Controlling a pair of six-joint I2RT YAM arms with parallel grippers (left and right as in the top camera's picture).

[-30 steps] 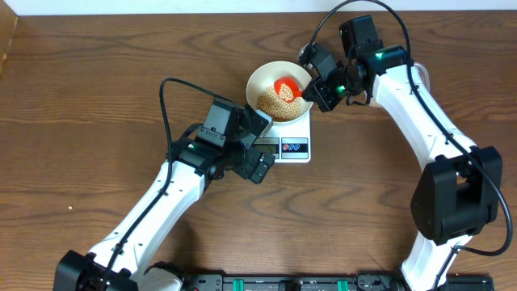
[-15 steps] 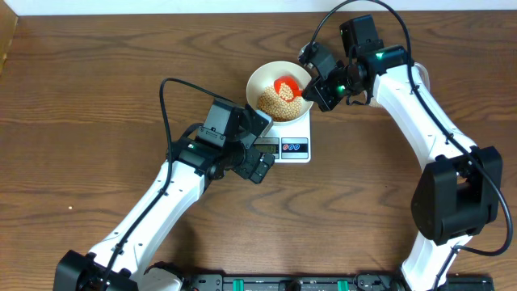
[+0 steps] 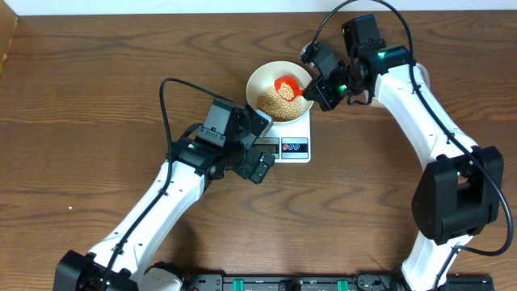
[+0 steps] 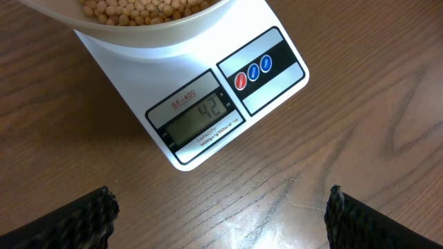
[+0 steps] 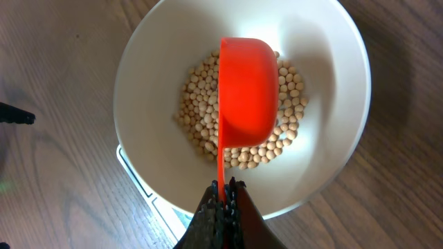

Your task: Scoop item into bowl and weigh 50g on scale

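Observation:
The white bowl (image 3: 265, 81) stands on the white scale (image 3: 300, 129) and holds a heap of tan beans (image 3: 275, 100). In the right wrist view the bowl (image 5: 145, 76) and beans (image 5: 201, 111) show under an orange scoop (image 5: 246, 90), tipped on its side above them. My right gripper (image 5: 223, 190) is shut on the scoop's handle; it also shows in the overhead view (image 3: 315, 87). My left gripper (image 4: 218, 221) is open and empty over the table just in front of the scale (image 4: 277, 41), whose display (image 4: 204, 114) reads 42.
The left arm (image 3: 194, 162) lies to the left of the scale. The right arm (image 3: 420, 97) reaches in from the right. A table edge runs along the back (image 3: 161, 14).

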